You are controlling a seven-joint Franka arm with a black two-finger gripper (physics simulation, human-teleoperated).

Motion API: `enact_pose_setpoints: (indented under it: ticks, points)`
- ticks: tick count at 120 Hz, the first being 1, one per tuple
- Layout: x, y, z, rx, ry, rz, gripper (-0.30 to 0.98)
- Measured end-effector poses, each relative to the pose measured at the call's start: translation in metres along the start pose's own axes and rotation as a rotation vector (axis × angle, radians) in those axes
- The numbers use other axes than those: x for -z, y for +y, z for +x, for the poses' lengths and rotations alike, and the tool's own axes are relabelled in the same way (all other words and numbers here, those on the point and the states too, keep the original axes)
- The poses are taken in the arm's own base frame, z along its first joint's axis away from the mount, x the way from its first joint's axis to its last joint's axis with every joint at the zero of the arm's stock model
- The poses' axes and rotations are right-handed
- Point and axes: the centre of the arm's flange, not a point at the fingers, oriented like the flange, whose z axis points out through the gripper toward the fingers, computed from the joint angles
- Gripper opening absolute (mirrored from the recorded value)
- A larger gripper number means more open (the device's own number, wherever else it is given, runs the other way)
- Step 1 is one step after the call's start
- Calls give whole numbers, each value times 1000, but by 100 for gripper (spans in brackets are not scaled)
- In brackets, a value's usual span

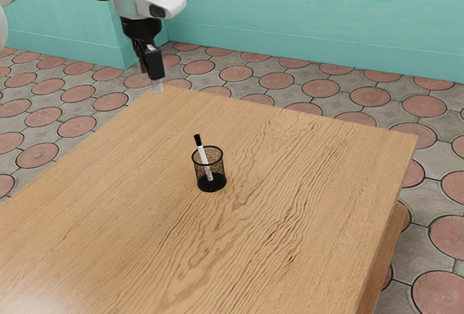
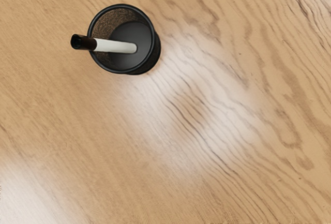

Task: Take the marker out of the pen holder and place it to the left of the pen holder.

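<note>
High above the table's far edge in the exterior view hangs my black gripper [image 1: 155, 82], well apart from the pen holder, pointing down. The black mesh pen holder [image 1: 212, 183] stands upright on the wooden table. Inside it leans a white marker [image 1: 204, 159], its black cap sticking up past the rim and tilted to the exterior view's left. From above, the wrist view has the round pen holder [image 2: 156, 48] with the marker [image 2: 115, 46] resting across its rim, cap outside the opening and lower end inside.
The wooden table [image 1: 130, 234] extends around the pen holder on all sides. Beyond its edges lies a floor of round red tiles [image 1: 277, 80], with a teal wall [image 1: 312, 9] behind.
</note>
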Motion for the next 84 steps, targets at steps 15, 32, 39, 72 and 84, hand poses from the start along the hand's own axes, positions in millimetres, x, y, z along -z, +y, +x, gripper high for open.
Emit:
enact_pose_setpoints:
  ticks: [15,32,39,72,84]
  points:
    - [0,0,0,-40,0,-1,69]
    - [49,49,7,-319,104,8,69]
    - [59,87,22,-510,132,-1,68]
    - [-224,-63,78,-921,-33,-207,67]
    - [-247,-75,92,-1087,6,-172,67]
